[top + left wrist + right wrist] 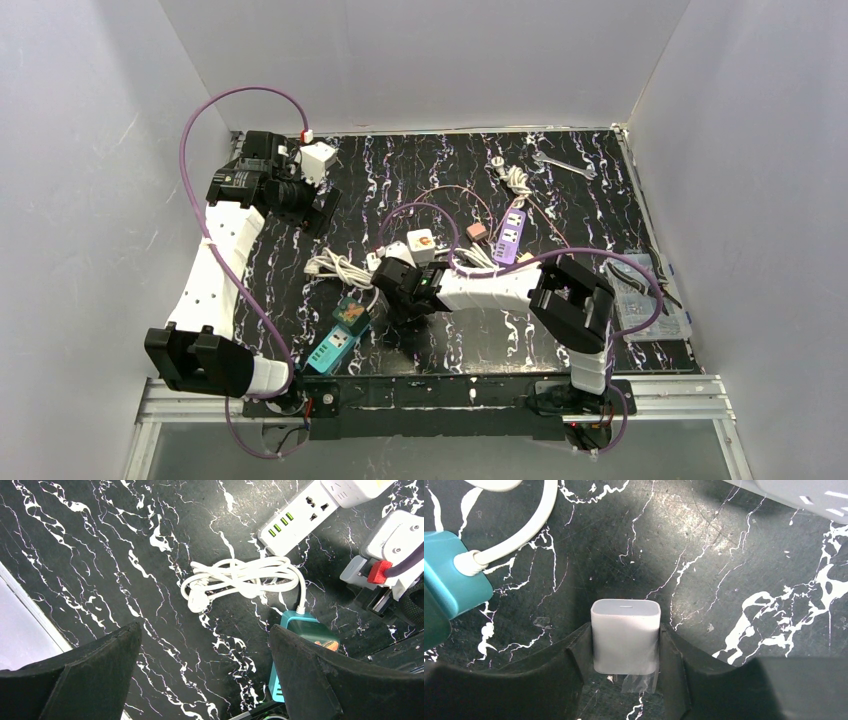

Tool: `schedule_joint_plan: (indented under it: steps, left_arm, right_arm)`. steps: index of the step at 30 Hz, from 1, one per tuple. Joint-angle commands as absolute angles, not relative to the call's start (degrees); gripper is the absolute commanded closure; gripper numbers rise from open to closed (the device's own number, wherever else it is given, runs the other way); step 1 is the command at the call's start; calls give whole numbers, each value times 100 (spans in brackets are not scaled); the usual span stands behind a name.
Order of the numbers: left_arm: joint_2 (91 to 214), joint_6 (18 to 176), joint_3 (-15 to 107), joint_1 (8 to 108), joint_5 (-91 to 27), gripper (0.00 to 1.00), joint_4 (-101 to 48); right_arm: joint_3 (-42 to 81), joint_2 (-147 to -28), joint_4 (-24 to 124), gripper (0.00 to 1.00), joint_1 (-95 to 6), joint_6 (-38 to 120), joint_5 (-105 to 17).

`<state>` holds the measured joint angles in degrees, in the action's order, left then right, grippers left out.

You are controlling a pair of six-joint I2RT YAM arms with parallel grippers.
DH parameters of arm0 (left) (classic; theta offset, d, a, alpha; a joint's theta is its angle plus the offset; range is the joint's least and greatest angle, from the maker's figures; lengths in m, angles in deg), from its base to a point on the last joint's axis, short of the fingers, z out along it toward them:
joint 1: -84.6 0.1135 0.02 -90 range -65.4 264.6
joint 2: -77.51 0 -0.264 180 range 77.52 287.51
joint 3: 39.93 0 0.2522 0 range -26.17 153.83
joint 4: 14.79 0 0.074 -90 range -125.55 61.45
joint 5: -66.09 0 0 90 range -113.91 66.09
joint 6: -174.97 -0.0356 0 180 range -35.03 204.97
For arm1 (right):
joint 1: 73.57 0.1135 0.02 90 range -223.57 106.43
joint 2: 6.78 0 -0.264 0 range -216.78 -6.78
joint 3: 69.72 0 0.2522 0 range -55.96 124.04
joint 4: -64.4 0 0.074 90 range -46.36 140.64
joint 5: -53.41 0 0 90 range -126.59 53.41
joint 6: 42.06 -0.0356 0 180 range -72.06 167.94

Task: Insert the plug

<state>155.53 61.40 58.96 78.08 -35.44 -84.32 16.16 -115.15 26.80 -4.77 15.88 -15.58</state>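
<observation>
The plug (625, 635) is a small white cube charger standing on the black marble table (734, 555), prongs away from the camera. My right gripper (624, 647) has both fingers pressed against its two sides, low over the table near the middle (405, 287). Just to its left lies a teal power strip (449, 580), also visible in the top view (335, 345). The plug itself is hidden in the top view. My left gripper (205, 630) hangs open and high at the back left (305, 200), nothing between its fingers.
A white power strip (415, 245) and its coiled white cable (335, 268) lie beside the right gripper. A purple strip (510, 232), thin wires and a wrench (565, 165) lie further back. A plastic bag (645, 295) lies at the right edge.
</observation>
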Motion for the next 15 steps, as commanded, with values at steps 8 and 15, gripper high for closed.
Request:
schedule_joint_plan:
  steps: [8,15]
  left_arm:
    - [15331,6237,5964,7827,-4125,2,-8545]
    - [15075,6443,6159,7827,-5039,2,-8611]
  right_arm:
    - [2034,-11250,2718,61,-440,1954,-1302]
    - [2877,-10434,3062,64,-527,2278,-976]
